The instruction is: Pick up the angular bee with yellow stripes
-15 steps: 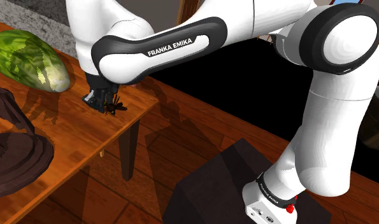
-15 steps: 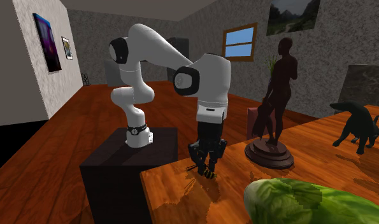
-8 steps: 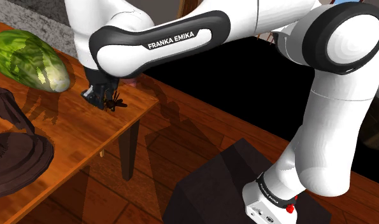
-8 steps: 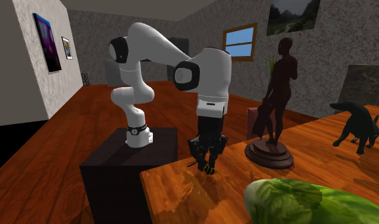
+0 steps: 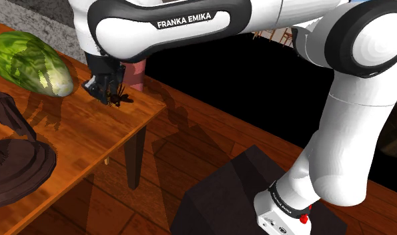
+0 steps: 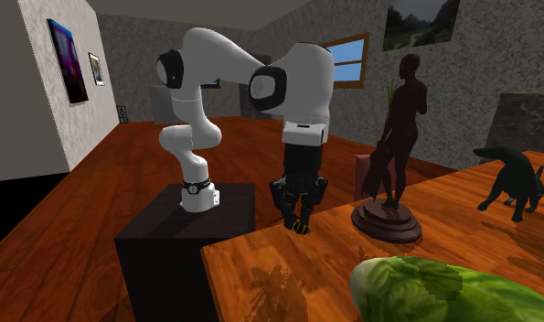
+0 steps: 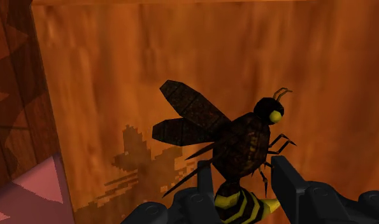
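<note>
The bee (image 7: 235, 149) is dark and angular, with brown wings, a yellow eye and a yellow-striped tail. My gripper (image 7: 242, 191) is shut on its tail end, one finger on each side. In the shoulder view the gripper (image 5: 109, 95) hangs above the wooden table (image 5: 77, 143) near its corner, with the bee (image 5: 117, 99) a small dark shape at the fingertips. Seen from the second exterior view, the gripper (image 6: 300, 222) and the bee (image 6: 302, 225) are clear of the tabletop, and their shadow lies on the wood below.
A green lettuce (image 5: 30, 63) lies at the table's far end. A dark statue on a round base (image 6: 389, 220) stands beside the gripper, and a black dog figure (image 6: 515, 183) further along. A pink block (image 5: 135, 73) stands behind the table corner. The stand (image 6: 183, 247) sits below the table edge.
The arm has risen steadily, lifting the bee off the tabletop; the shadow under it has spread and dropped away from the gripper.
</note>
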You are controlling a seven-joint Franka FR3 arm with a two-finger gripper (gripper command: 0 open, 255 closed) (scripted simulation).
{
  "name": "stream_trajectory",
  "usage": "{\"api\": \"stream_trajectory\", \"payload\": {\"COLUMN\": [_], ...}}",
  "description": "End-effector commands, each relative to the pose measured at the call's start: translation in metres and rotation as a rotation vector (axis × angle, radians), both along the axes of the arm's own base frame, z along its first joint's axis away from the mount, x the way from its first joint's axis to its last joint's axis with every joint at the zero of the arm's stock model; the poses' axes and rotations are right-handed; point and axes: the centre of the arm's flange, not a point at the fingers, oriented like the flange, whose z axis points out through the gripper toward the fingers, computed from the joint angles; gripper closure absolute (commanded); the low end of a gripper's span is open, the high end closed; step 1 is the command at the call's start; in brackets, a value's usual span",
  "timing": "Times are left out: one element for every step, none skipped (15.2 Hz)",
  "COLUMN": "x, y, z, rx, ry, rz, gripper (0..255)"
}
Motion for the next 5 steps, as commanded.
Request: {"api": "stream_trajectory", "payload": {"x": [-0.001,-0.001,-0.001,-0.001,-0.001], "y": [0.000,0.000,0.000,0.000,0.000], "z": [0.011,0.016,0.022,0.023,0.023], "rx": [0.000,0.000,0.000,0.000,0.000], "ry": [0.000,0.000,0.000,0.000,0.000], "rz": [0.000,0.000,0.000,0.000,0.000], "gripper": [255,255,255,255,255]}}
